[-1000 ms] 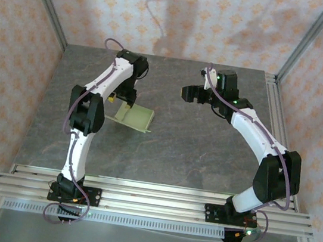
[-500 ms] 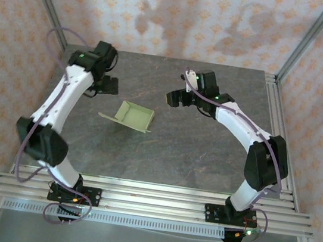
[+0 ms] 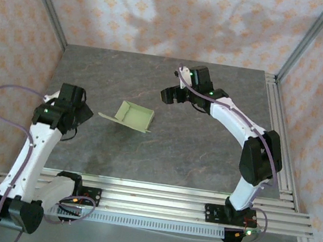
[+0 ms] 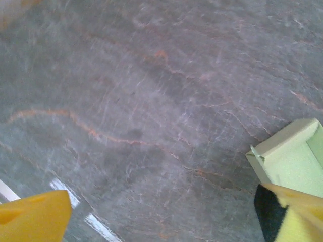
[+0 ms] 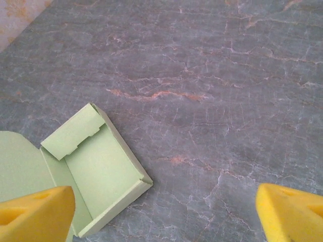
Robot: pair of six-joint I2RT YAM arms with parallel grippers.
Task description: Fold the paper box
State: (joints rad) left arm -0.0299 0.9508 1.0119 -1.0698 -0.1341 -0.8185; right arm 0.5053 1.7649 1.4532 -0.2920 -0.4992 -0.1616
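The box [image 3: 135, 116] is lying open-topped on the counter [image 3: 193, 155], just left of its middle, with one flap standing up along its front edge. The left jaws are standing wide apart at the box's nine o'clock. The right jaws are gaping equally wide at its one o'clock. Both are holding clear of it.
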